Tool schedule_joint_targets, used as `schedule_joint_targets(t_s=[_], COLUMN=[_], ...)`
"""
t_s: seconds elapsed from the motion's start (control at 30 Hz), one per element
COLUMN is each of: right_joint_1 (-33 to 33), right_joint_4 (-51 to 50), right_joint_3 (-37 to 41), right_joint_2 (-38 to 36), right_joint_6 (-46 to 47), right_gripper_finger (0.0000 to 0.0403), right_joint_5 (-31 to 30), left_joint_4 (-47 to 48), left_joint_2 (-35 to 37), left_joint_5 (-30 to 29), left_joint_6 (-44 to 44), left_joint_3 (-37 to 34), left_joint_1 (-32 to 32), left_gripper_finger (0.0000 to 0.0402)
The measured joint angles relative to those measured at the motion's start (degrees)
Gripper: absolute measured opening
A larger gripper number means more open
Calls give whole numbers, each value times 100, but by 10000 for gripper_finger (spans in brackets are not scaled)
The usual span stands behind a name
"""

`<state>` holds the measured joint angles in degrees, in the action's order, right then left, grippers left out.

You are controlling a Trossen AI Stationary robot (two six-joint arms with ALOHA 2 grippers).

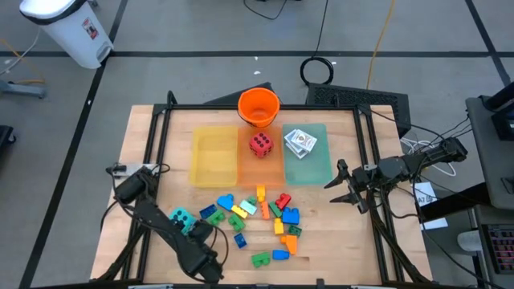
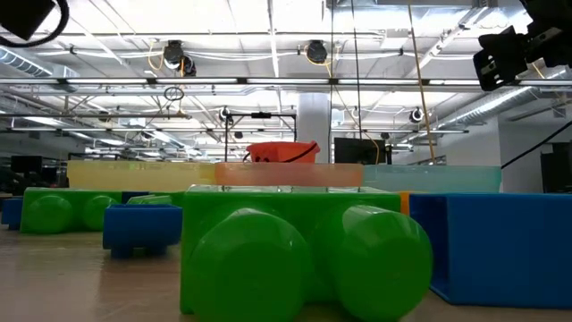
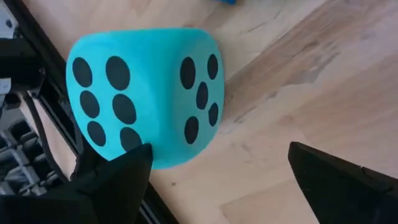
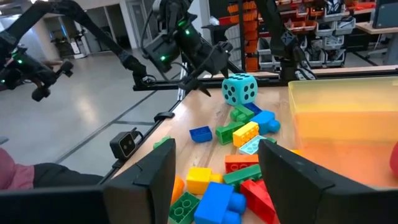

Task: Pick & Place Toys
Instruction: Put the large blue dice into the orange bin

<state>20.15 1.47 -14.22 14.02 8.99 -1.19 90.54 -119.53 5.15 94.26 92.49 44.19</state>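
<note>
A teal foam die with black dots rests on the wooden table near its left front; it also shows in the high view. My left gripper is open just beside it, one finger at the die's edge and the other over bare wood. Many small coloured bricks lie loose at the table's middle front. A red die sits on the orange tray and white card packs on the green tray. My right gripper is open and empty at the table's right side. My left gripper has one fingertip at the teal die's edge. Whether it touches the die I cannot tell. The die rests flat on the table, and the other finger stands apart from it.
Yellow, orange and green flat trays lie side by side at the table's far middle. An orange bucket stands behind them. A black frame rail runs along the table's edges. Bare wood lies between the bricks and my right gripper.
</note>
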Motion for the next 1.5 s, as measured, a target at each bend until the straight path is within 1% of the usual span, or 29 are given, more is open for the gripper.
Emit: schedule_joint_targets(t_s=[0.17,0.4,0.6,0.7,0.8,0.9,1.0,1.13,1.27,1.37,1.43,1.5], right_joint_1=[1,1,2,1,-1,0,2,2,-1,-1,0,0], right_joint_4=[5,4,2,0,-54,-52,-54,-64,-65,-65,-81,-97], right_joint_3=[-2,-2,-2,-2,-2,-2,-2,-2,-2,-2,-2,-2], right_joint_2=[0,0,0,0,0,2,2,2,2,2,1,2], right_joint_6=[59,66,37,37,37,23,20,28,28,22,22,21], right_gripper_finger=[196,196,196,196,196,196,196,196,196,196,196,196], right_joint_5=[0,0,0,0,2,0,2,1,0,0,1,0], left_joint_4=[-70,-66,-63,-65,-57,-43,-16,-4,-17,-21,-38,-86], left_joint_2=[129,588,590,572,571,571,576,578,578,584,655,791], left_joint_5=[407,107,-264,-164,211,342,342,225,25,135,166,22], left_joint_6=[-33,52,-83,19,138,260,386,333,128,2,-9,111], left_joint_3=[-2,-2,-25,-232,-553,-836,-1016,-1155,-1165,-1165,-1165,-1137], left_joint_1=[-146,-191,-100,-107,-152,-165,-211,-282,-384,-449,-448,-440], left_gripper_finger=[350,327,310,305,301,295,290,291,288,281,274,266])
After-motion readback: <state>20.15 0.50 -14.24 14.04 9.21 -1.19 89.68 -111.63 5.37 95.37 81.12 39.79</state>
